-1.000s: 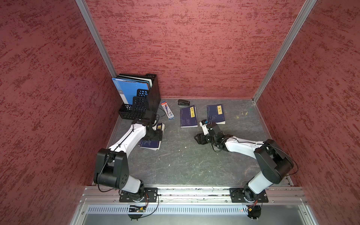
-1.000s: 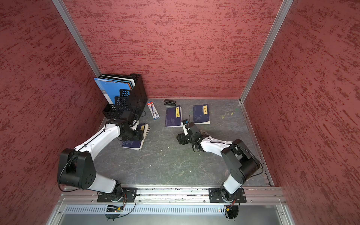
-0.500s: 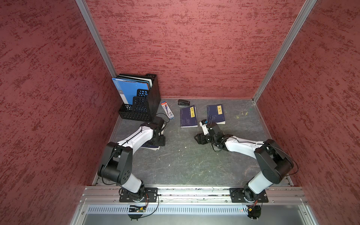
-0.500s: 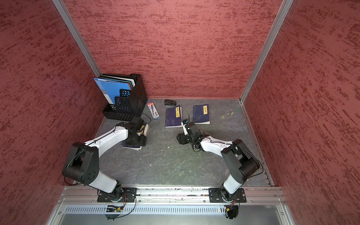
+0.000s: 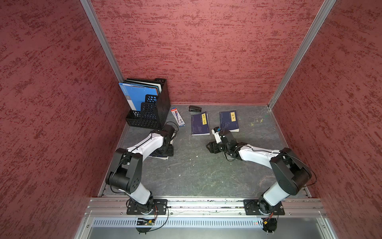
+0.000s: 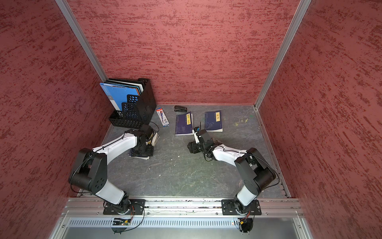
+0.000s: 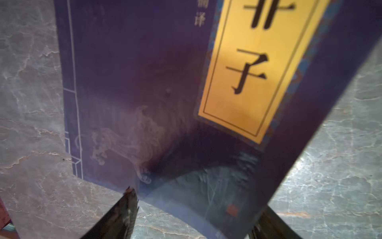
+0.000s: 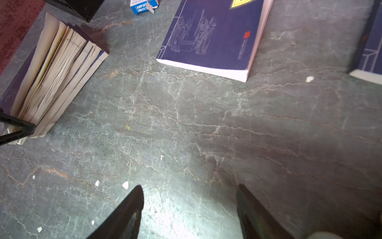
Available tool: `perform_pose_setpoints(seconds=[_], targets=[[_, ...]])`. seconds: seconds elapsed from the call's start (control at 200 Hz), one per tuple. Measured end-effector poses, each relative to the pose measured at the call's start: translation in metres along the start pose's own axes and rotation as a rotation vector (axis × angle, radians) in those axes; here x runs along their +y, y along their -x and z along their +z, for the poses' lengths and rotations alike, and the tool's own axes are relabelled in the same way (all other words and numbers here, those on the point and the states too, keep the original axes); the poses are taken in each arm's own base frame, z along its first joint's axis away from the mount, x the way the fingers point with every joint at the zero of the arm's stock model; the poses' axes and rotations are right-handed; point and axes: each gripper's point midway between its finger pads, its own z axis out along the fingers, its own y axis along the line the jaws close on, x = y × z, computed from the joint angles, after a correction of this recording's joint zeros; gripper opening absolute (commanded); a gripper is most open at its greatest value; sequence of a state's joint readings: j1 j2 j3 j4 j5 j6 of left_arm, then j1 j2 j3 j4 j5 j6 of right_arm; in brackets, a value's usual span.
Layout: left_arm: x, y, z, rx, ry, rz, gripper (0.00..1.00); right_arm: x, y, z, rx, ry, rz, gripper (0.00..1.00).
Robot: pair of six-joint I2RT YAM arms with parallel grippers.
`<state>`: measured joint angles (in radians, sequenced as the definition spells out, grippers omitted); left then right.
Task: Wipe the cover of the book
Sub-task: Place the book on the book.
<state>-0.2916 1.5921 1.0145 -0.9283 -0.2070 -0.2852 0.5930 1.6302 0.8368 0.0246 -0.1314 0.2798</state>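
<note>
A dark blue book [image 7: 144, 82] with a yellow title label lies at the left of the table, its fanned pages [image 6: 154, 138] showing in a top view and its page edges [image 8: 57, 72] in the right wrist view. My left gripper [image 5: 165, 151] points down onto it. Its jaws [image 7: 197, 198] stand wide, open, with the cover's near corner between the fingertips [image 7: 128, 198]. The cover looks bowed and blurred there. My right gripper [image 8: 190, 187] is open low over bare table near the middle [image 5: 210, 148], holding nothing.
Two more dark blue books [image 5: 199, 124] [image 5: 229, 121] lie flat toward the back. A black file rack [image 5: 148, 107] with blue folders stands at the back left, a blue pen box [image 5: 177, 117] and a black stapler [image 5: 195, 108] beside it. Small white scraps dot the grey table [image 5: 196, 175].
My left arm has folded in and its wrist has shifted right and nearer, now covering most of the book. The right arm has not moved.
</note>
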Motion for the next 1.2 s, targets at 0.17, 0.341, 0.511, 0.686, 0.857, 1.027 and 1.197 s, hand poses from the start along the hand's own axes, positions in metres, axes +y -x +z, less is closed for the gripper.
perform_pose_setpoints(seconds=[0.17, 0.341, 0.511, 0.686, 0.857, 1.027, 1.197], targets=[[0.005, -0.001, 0.000, 0.009, 0.008, -0.021, 0.81, 0.000, 0.000, 0.000, 0.000, 0.000, 0.000, 0.71], [0.009, -0.003, 0.001, 0.020, 0.013, -0.037, 0.82, 0.000, 0.000, 0.000, 0.000, 0.000, 0.000, 0.71], [0.008, -0.004, 0.001, 0.026, 0.001, -0.042, 0.82, 0.000, 0.000, 0.000, -0.001, -0.001, 0.000, 0.71], [-0.015, 0.011, -0.018, -0.026, -0.113, -0.037, 0.83, -0.004, 0.003, -0.001, -0.003, -0.027, 0.001, 0.70], [-0.062, 0.058, -0.060, -0.196, -0.346, -0.033, 0.83, -0.003, 0.044, 0.000, -0.068, -0.037, 0.008, 0.70], [-0.100, 0.117, -0.081, -0.307, -0.491, -0.030, 0.82, -0.010, 0.096, 0.014, -0.139, -0.051, 0.024, 0.65], [-0.144, 0.167, -0.063, -0.311, -0.605, -0.025, 0.74, -0.033, 0.122, 0.046, -0.132, -0.091, 0.049, 0.57]])
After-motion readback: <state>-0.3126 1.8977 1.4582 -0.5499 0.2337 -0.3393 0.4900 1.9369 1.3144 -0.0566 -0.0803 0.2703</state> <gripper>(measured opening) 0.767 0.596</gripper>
